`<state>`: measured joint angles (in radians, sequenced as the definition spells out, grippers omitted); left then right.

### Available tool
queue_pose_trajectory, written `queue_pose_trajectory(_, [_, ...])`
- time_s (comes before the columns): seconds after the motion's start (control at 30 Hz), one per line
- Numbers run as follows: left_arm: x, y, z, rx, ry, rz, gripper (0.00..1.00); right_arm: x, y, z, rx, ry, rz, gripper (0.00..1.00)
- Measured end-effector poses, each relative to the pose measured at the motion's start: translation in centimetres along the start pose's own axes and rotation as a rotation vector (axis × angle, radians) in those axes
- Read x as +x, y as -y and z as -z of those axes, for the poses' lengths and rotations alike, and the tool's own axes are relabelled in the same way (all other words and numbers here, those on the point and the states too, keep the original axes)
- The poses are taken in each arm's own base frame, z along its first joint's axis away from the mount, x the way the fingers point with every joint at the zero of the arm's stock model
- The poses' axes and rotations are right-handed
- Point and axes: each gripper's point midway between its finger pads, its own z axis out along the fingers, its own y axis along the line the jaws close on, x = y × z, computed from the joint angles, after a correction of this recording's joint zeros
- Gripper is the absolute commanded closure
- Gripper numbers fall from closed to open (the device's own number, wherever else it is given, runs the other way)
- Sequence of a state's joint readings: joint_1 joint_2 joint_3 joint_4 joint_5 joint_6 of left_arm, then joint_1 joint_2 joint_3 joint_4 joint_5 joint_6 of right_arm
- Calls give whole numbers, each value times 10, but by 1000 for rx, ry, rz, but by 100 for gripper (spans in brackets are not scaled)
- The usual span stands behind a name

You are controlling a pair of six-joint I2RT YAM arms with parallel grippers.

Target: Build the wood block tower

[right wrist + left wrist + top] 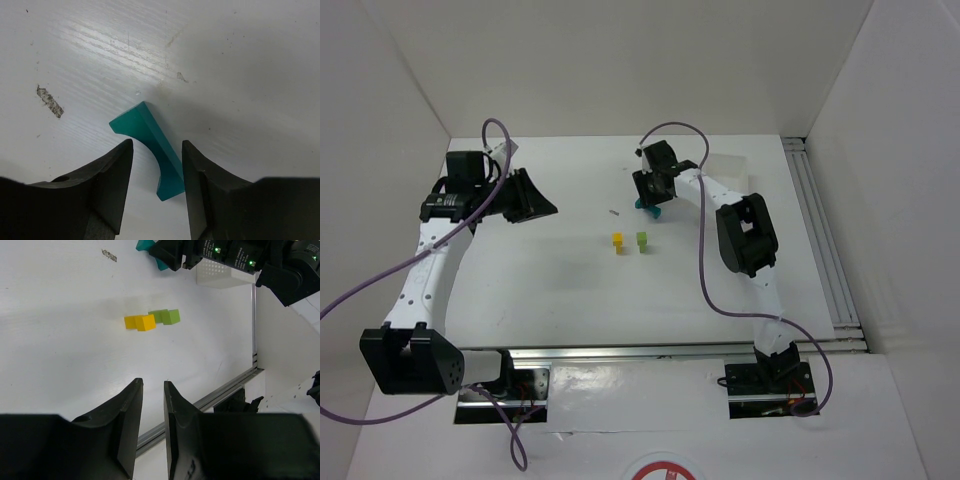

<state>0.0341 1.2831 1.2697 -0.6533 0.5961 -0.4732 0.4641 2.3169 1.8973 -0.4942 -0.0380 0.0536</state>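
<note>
Bolted at the near edge, both white arms reach over the pale table (pixel 550 290), trailing purple cables. A white tray (pixel 725 165) sits at the back right, beside the right arm. The left gripper (pixel 152 385) hangs above the left side with its black fingers released, only a narrow gap between them and nothing in it. The right gripper (pixel 156 144) is low over the table, its jaws spread either side of the teal arch (pixel 145 127), not clamped on it. That arch lies flat on the table, apart from the yellow post (pixel 617 241) and green post (pixel 642 240), which stand just beside each other mid-table with nothing across them. A red ring sign (pixel 663 468) at the bottom edge is too cut off to read. A small grey scuff (pixel 49 101) marks the table near the arch.
</note>
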Motion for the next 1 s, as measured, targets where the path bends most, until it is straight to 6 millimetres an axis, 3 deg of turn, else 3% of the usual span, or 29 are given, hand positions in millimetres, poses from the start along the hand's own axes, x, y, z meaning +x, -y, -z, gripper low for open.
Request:
queue_pose_trajectory(0.1, [0, -1, -1, -2, -4, 3, 65, 0, 0, 0, -3, 1, 3, 57])
queue_pose_trajectory(0.13, [0, -2, -2, -3, -6, 5, 65, 0, 0, 0, -3, 1, 3, 63])
queue_pose_trajectory(0.37, [0, -2, -2, -3, -7, 6, 65, 0, 0, 0, -2, 1, 0, 73])
queue_pose_trajectory(0.43, [0, -2, -2, -3, -7, 6, 65, 0, 0, 0, 1, 1, 0, 82])
queue_pose_trajectory(0.53, [0, -2, -2, -3, -7, 6, 65, 0, 3, 0, 16, 3, -3, 88])
queue_pose_trajectory(0.67, [0, -1, -2, -1, -6, 4, 65, 1, 7, 4, 44, 5, -5, 88])
queue_pose_trajectory(0.8, [-2, 2, -1, 11, -5, 0, 65, -4, 11, 20, 71, 24, -8, 88])
queue_pose_trajectory(1.0, [0, 4, -3, 20, -16, 1, 65, -46, 9, 75, 81, 155, -15, 88])
